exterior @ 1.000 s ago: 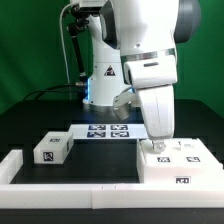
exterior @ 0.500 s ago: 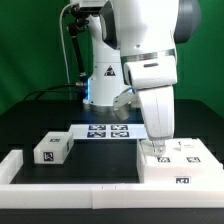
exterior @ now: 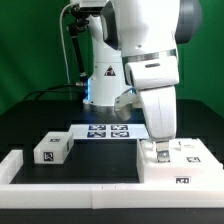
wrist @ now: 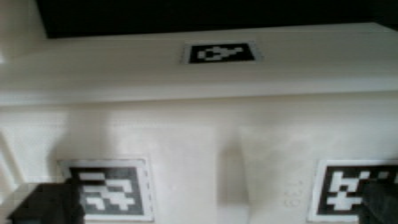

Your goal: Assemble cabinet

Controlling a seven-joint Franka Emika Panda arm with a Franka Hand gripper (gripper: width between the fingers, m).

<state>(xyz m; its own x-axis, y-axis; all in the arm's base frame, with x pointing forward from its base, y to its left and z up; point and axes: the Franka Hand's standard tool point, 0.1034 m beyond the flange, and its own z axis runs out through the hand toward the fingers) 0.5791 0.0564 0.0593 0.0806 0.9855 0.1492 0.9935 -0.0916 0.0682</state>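
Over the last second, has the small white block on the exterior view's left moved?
No. The small block keeps the same place, just off the corner of the marker board on the exterior view's left.

Exterior view: placed in front of arm (exterior: 140, 55), slightly raised, facing it across bench (exterior: 30, 115), mid-range. Wrist view: aimed down at cabinet (wrist: 178, 110) top, very close, blurred. Shared: cabinet (exterior: 185, 160) tagged top and front.

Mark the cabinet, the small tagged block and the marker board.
cabinet (exterior: 200, 172): exterior view, on its white front face.
small tagged block (exterior: 52, 151): exterior view, on the middle of the block.
marker board (exterior: 108, 132): exterior view, at the centre, between its tags.
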